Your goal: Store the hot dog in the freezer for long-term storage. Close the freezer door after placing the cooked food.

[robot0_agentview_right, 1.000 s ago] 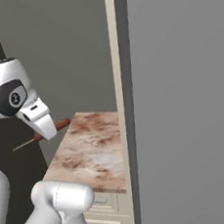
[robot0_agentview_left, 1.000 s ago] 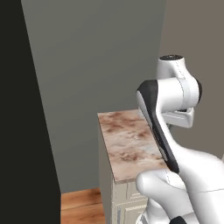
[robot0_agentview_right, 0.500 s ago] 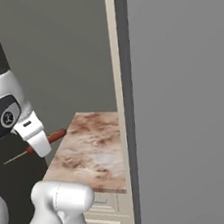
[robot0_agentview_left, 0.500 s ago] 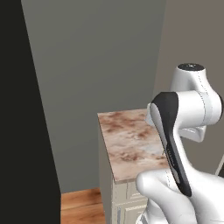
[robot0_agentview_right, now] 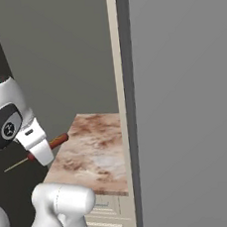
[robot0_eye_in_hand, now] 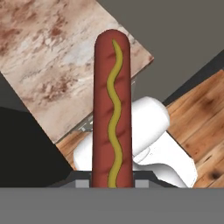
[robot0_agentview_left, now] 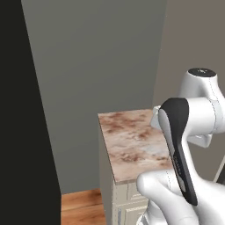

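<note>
Marble-patterned countertop [robot0_agentview_left: 134, 145] on a cream cabinet fills the middle of my base views, with grey walls behind it and a strip of wooden floor [robot0_agentview_left: 83, 207] below.

My hot dog [robot0_eye_in_hand: 112, 113] is off that counter and in the gripper [robot0_eye_in_hand: 112, 183]. On the hand view it rises straight up from between the fingers, reddish-brown with a wavy yellow line of mustard down its length, its rounded far end over the corner of the countertop [robot0_eye_in_hand: 52, 61]. I see the jaws closed tight on its near end, so the hand is closed only to the sausage's width, with the sausage filling the gap between the tips.

From the right base view, the hot dog [robot0_agentview_right: 57, 140] sticks out sideways from the white hand toward the countertop [robot0_agentview_right: 97, 152], its tip just at the counter's left edge, held above the surface rather than lying on it. A thin pale stick pokes out on the other side of the hand.

To the right in that view stands a tall grey panel [robot0_agentview_right: 184, 102] with a cream edge strip; I cannot tell which fridge part it is.
</note>
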Robot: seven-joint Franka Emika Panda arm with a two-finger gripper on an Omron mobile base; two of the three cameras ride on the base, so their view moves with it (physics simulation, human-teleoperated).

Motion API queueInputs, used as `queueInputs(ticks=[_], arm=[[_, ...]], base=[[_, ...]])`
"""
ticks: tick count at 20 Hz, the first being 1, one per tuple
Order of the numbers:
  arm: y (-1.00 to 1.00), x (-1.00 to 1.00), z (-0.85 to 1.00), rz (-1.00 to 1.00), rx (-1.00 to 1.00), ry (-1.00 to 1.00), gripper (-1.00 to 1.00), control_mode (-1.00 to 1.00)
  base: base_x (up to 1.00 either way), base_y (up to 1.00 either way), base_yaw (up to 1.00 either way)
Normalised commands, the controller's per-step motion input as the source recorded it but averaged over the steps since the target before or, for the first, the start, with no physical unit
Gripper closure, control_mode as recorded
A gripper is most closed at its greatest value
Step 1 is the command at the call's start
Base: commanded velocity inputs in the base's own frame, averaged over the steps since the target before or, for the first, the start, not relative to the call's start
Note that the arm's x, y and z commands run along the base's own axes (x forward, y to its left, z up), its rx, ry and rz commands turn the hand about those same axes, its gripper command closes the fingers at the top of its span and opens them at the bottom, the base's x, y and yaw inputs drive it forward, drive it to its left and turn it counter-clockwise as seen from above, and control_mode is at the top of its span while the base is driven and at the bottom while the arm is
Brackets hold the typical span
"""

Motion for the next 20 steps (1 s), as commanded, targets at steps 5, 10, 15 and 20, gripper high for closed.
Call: queueInputs(ticks=[5, 10, 15, 20], arm=[[0.00, 0.00, 0.00, 0.00, 0.00, 0.00, 1.00, -1.00], [0.00, -0.09, 0.00, 0.00, 0.00, 0.00, 1.00, -1.00], [0.00, 0.00, 0.00, 0.00, 0.00, 0.00, 1.00, 1.00], [0.00, 0.00, 0.00, 0.00, 0.00, 0.00, 1.00, 1.00]], base=[[0.00, 0.00, 0.00], [0.00, 0.00, 0.00], [-0.58, 0.00, 0.00], [-0.78, 0.00, -0.01]])
